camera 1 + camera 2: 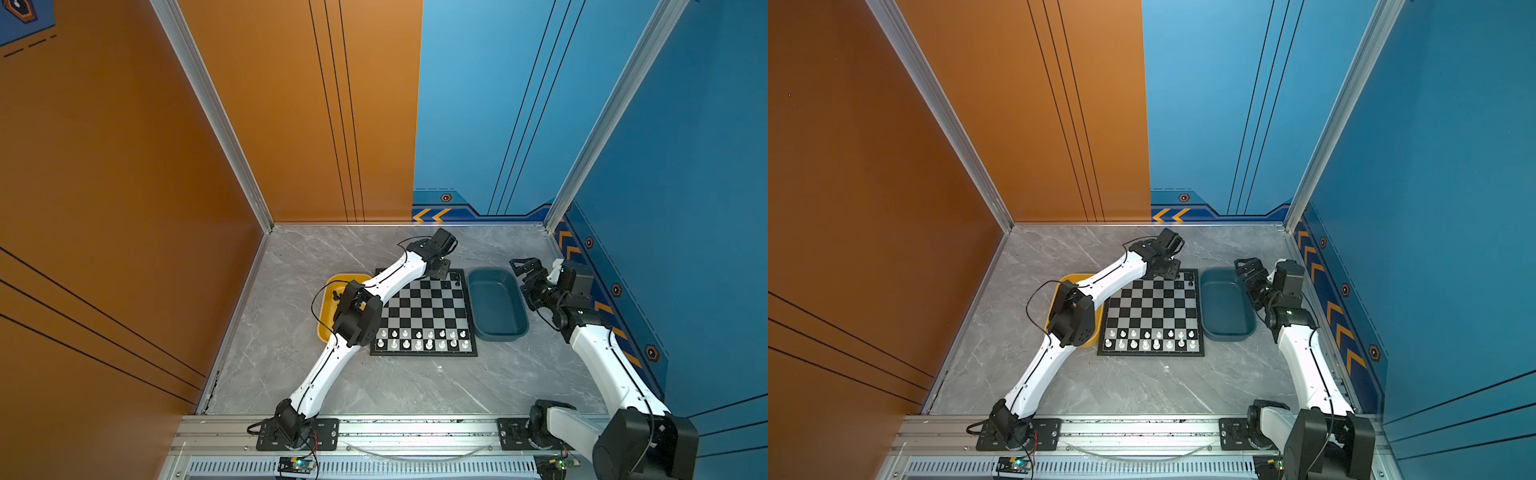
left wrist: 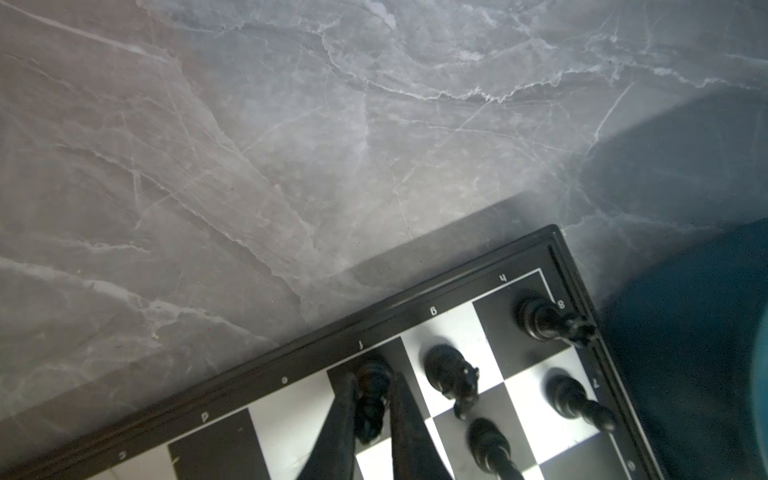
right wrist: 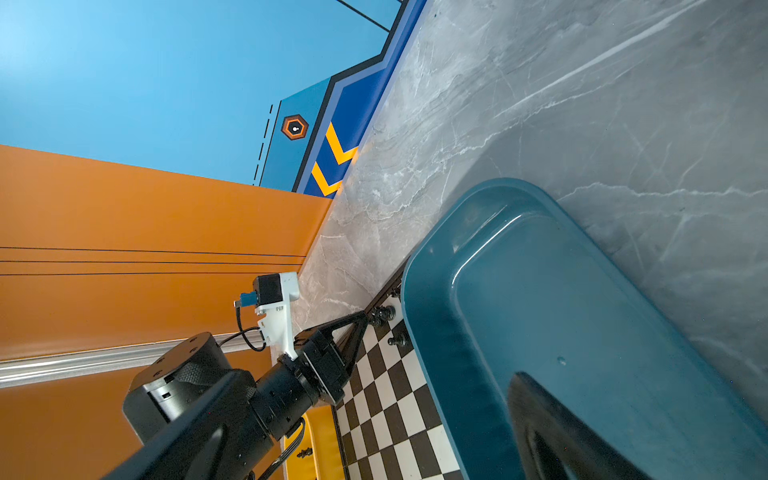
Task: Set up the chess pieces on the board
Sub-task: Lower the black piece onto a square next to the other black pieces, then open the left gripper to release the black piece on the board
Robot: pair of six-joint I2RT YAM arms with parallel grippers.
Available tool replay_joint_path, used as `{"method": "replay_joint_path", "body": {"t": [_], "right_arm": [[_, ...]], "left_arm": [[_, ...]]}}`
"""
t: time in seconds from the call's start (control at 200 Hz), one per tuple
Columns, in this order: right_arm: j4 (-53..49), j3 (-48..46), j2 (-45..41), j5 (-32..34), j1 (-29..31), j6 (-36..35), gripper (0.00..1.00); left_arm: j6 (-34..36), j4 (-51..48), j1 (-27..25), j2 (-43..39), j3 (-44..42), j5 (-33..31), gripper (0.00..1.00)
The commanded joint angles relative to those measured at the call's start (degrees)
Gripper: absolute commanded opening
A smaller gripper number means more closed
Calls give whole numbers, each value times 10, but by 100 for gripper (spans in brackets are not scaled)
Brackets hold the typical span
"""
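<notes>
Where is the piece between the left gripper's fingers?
Left wrist view: the black piece stands in the board's far row, beside the black knight, towards the blue tray.

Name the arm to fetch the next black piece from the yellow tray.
Left. The yellow tray, holding black pieces, lies beneath the left arm; the right hand hovers beyond the dark blue tray, across the board.

Both top views look steeply down from high and far; each wrist view peers close past its own jaws. All share the board's far corner.
</notes>
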Motion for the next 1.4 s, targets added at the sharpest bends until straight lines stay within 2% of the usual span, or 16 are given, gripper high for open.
{"method": "replay_joint_path", "body": {"t": [0.0, 0.23, 1.391], "right_arm": [[8, 5, 5, -5, -3, -11, 100], [8, 4, 5, -5, -3, -10, 100], [6, 4, 1, -6, -3, -10, 100]], "left_arm": [[8, -13, -7, 8, 0, -2, 21], [8, -12, -9, 10, -1, -2, 24], [19, -13, -11, 18, -12, -8, 27]]}}
